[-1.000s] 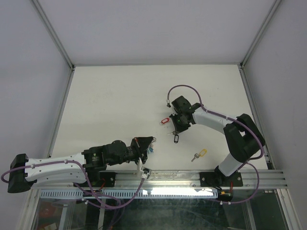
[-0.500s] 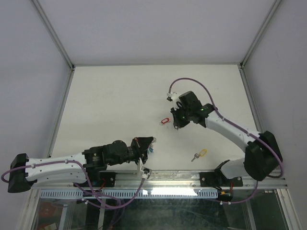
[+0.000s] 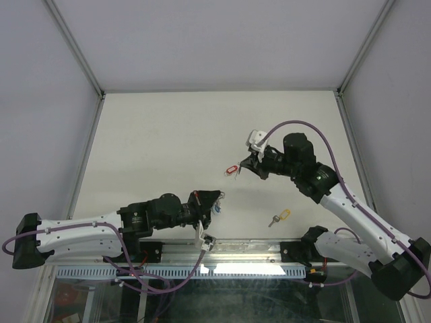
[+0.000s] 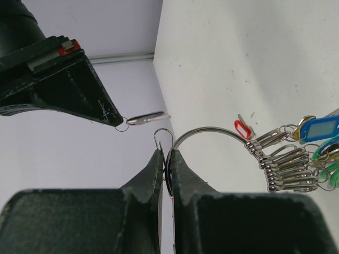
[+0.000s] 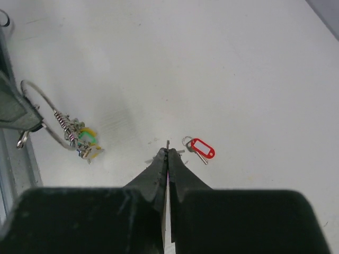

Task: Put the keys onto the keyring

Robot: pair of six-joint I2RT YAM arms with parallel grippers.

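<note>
My left gripper (image 3: 213, 202) is shut on the thin silver keyring (image 4: 212, 129), pinching its wire between the fingertips (image 4: 167, 156). Several keys with blue, green and yellow heads (image 4: 310, 151) hang on the ring by small clips. My right gripper (image 3: 249, 164) is shut on a small silver key (image 4: 145, 119) and holds it above the table, close in front of the ring's open end. In the right wrist view only the key's thin edge (image 5: 168, 144) shows at the fingertips. A red-headed key (image 3: 231, 169) lies on the table beside the right gripper, and a yellow-headed key (image 3: 279, 217) lies nearer the front.
The white table (image 3: 155, 148) is walled at the sides and back. A metal rail (image 3: 269, 250) runs along the front edge by the arm bases. The right arm's purple cable (image 3: 296, 124) loops above its wrist.
The black-headed key is gone from the table and the right gripper has lifted, its arm swinging out to the right. The left gripper has shifted slightly right with the keyring.
</note>
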